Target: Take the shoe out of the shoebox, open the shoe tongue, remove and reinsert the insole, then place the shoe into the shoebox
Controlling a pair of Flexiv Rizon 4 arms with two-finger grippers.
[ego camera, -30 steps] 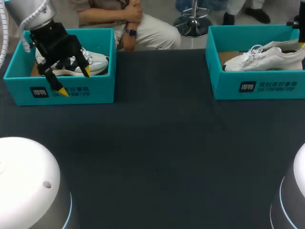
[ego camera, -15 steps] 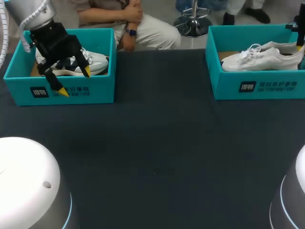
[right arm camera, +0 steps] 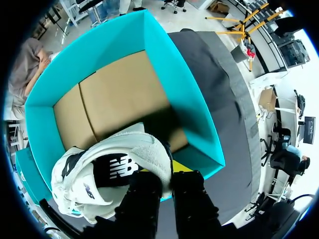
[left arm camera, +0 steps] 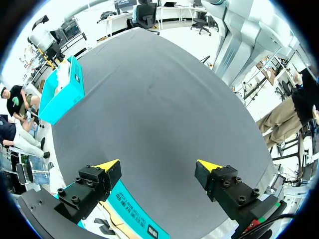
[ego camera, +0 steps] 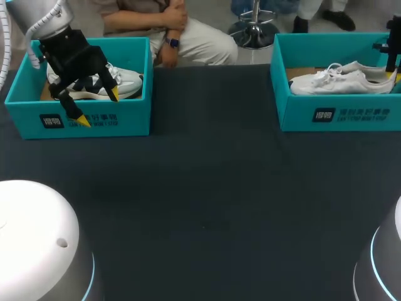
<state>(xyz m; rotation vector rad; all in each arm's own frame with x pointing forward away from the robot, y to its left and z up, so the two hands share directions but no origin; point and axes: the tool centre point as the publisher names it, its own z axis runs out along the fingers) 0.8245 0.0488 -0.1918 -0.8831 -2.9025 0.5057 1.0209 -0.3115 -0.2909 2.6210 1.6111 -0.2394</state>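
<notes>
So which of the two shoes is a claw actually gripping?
The white shoe in the right shoebox: the right claw is shut on its heel. The other shoe lies free in the left shoebox; the left claw there is open.

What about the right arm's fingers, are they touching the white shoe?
Touching. The right wrist view shows the right gripper with its fingers pinching the padded heel rim of the white shoe from both sides.

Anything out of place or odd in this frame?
Nothing stands out. The white shoe lies in the right shoebox, its heel held by the right gripper; the left gripper hangs open at the left shoebox.
</notes>
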